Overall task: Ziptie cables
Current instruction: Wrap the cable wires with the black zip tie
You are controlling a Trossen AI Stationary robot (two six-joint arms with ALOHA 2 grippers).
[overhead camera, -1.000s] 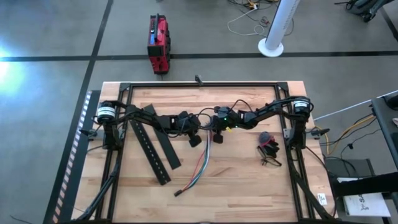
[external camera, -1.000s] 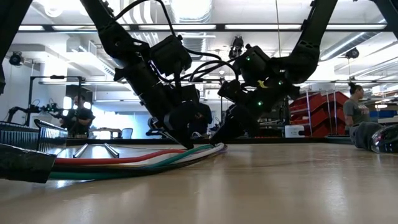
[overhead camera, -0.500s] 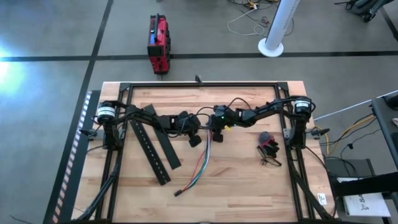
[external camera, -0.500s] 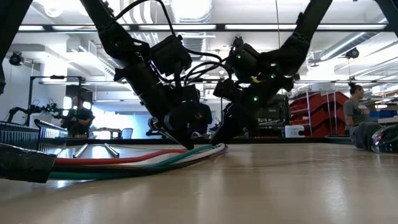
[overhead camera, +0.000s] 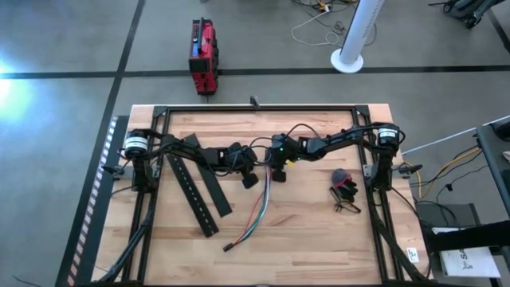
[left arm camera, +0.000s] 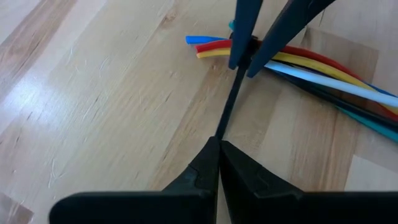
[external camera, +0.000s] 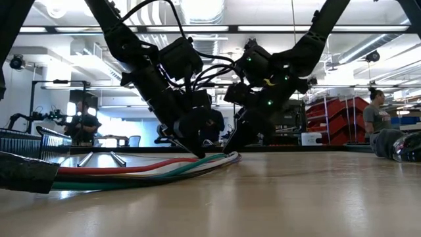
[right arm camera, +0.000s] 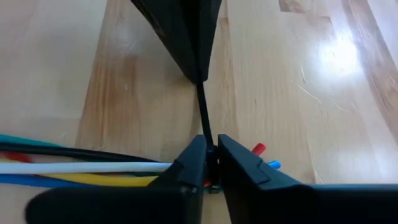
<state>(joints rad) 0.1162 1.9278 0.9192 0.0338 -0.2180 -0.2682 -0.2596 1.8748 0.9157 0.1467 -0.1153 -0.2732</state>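
I read no legible writing anywhere. My left gripper point(left arm camera: 219, 144) pinches black zip tie point(left arm camera: 229, 106) tail, jaws pressed together. Cables point(overhead camera: 256, 214) lie mid-table; tie wraps their end. My right gripper point(right arm camera: 210, 151) jaws closing on tie at bundle.

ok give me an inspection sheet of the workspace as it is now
surface: wooden table inside a black frame, bare wood at the front.
job's things: cables lie bundled mid-table; a thin black zip tie runs from their end.
clutter: two black bars, one slotted, on the left side; dark glove and glasses on the right side.
grippers: left tool shut on the zip tie's tail; right tool closing on the zip tie at the bundle.
cables: arm wiring loops above the wrists.
surroundings: red case and white post base on the floor; people in the room behind.
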